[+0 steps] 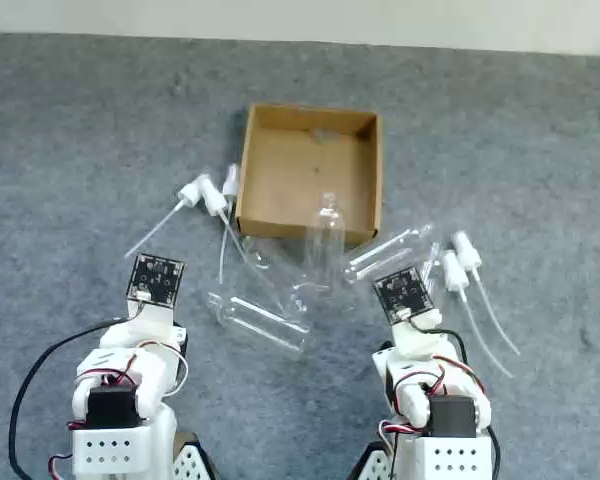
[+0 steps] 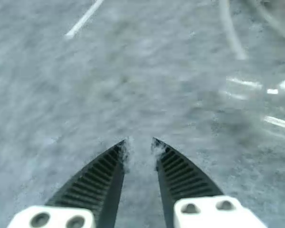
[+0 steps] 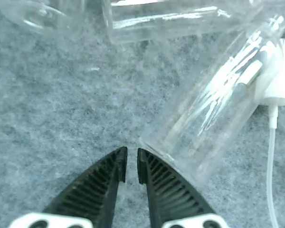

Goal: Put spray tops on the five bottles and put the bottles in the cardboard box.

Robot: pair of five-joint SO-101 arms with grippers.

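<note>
The open cardboard box (image 1: pixel 310 170) sits at the middle back of the grey carpet. One clear bottle (image 1: pixel 325 240) stands upright just in front of it. Other clear bottles lie on their sides: two (image 1: pixel 255 320) between the arms, two (image 1: pixel 385 250) near the right arm. White spray tops with long tubes lie left of the box (image 1: pixel 205 193) and at the right (image 1: pixel 460 262). My left gripper (image 2: pixel 139 145) hovers over bare carpet, slightly open and holding nothing, with a bottle (image 2: pixel 261 104) beside it. My right gripper (image 3: pixel 131 156) is shut and holds nothing, its tip touching a lying bottle (image 3: pixel 213 109).
Both arms' bases (image 1: pixel 110 440) (image 1: pixel 440 445) stand at the front edge. A spray top (image 3: pixel 278 80) and another lying bottle (image 3: pixel 180 16) lie just beyond the right gripper. Thin dip tubes (image 2: pixel 230 28) cross the carpet ahead of the left gripper.
</note>
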